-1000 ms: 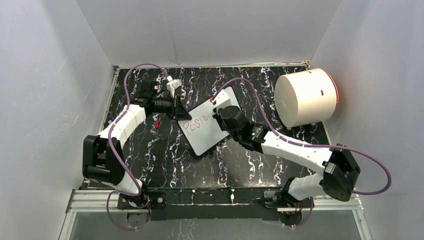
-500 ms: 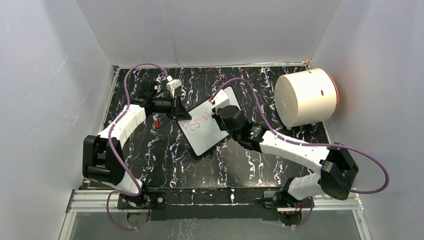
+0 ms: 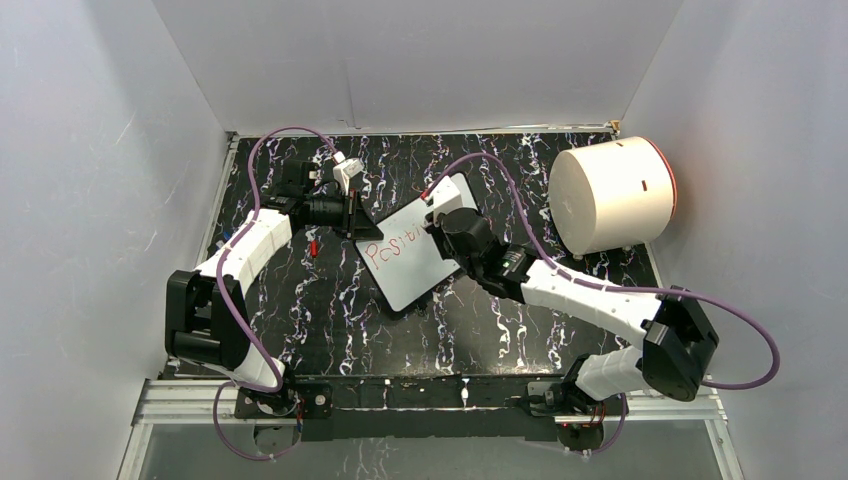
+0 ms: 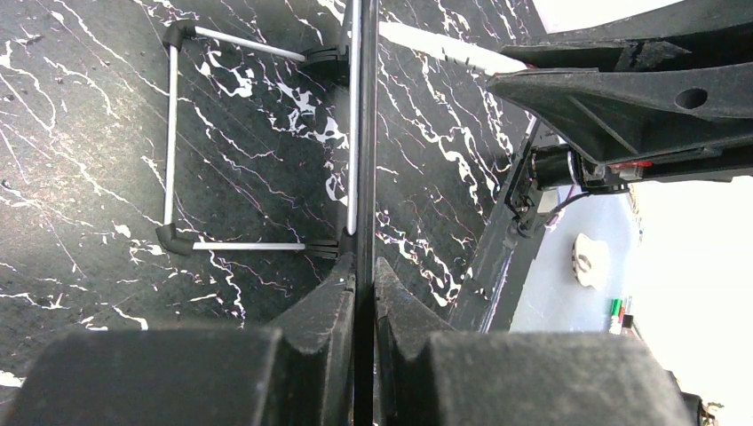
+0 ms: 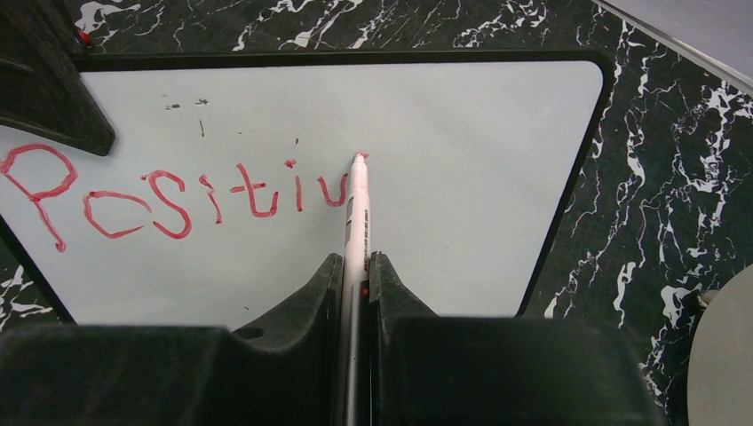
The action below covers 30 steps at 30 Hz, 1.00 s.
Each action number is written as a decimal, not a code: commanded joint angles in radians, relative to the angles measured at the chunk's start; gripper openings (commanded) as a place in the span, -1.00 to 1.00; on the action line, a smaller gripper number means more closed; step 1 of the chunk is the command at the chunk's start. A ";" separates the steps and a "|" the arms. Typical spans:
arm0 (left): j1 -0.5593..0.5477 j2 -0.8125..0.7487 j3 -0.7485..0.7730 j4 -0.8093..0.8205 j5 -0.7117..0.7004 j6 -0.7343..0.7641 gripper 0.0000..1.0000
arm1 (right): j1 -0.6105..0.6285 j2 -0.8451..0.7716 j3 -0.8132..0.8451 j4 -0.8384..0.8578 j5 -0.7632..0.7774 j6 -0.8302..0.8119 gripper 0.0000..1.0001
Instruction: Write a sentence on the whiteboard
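The whiteboard lies tilted at the table's middle, and its white face fills the right wrist view. Red letters "Positiv" run along its top line and show small in the top view. My right gripper is shut on a white marker, whose red tip touches the board just right of the last letter. In the top view my right gripper is over the board's far part. My left gripper is shut on the board's edge, seen edge-on, at the board's far left corner.
A big white cylinder lies on its side at the back right. A small red thing lies on the black marbled table left of the board. The board's wire foot shows under it. Grey walls close in three sides.
My right gripper has shifted slightly along the line of writing with the marker. The left arm and the board have not moved.
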 commanded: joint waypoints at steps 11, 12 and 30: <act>-0.021 0.034 -0.018 -0.087 -0.095 0.017 -1.00 | -0.006 -0.055 -0.009 -0.023 0.000 0.046 -1.00; -0.021 0.034 -0.019 -0.087 -0.095 0.018 -1.00 | -0.007 -0.049 -0.008 -0.024 0.001 0.047 -1.00; -0.021 0.037 -0.018 -0.087 -0.086 0.018 -1.00 | -0.008 -0.018 0.004 0.028 0.005 0.038 -1.00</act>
